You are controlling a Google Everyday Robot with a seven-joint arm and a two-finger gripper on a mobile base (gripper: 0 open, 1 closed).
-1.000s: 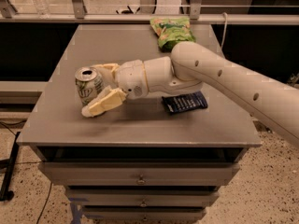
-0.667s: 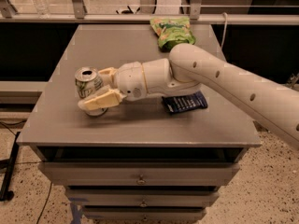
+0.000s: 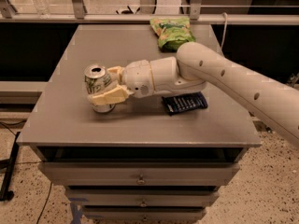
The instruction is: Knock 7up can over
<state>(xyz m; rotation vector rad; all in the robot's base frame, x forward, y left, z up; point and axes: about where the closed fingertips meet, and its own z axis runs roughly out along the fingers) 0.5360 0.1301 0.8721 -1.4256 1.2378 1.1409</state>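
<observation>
- Your gripper [image 3: 108, 84] is closed on the can [image 3: 96, 84], one finger across its front and one behind.
- The can stands on the table [image 3: 140, 129], leaning slightly.
- A dark packet [image 3: 184, 102] lies near the can, under the arm.

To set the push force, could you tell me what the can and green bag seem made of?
The can: likely thin aluminium, shiny silver rim, printed body; the gripper is at it. The bag: probably plastic film, crinkled and glossy.
</observation>
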